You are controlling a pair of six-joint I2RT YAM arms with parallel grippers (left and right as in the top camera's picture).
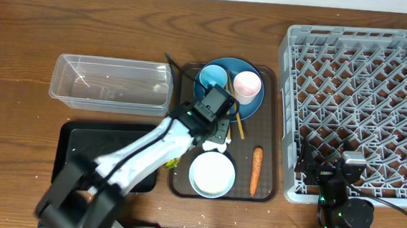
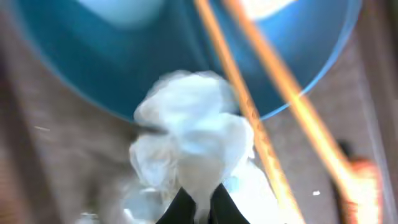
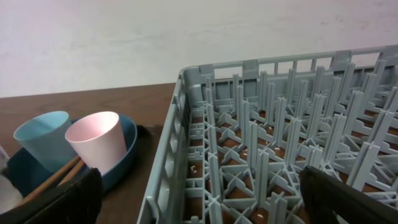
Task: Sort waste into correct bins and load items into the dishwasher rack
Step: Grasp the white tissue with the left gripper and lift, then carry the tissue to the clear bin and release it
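White wrapper pinched over the brown tray, right side idle at the rack.
Overhead: left jaws down over the brown serving tray, on the crumpled white wrapper between dark-blue plate and bowl; carrot beside the bowl; clear tub and black tray on the counter, left of it. Left wrist, blurred: left jaws nearly closed, wrapper gripped between dark fingertips, chopsticks just beside. Right wrist: right jaws spread wide, holding nothing, at the grey rack; pink cup and light-blue cup upright on the plate.
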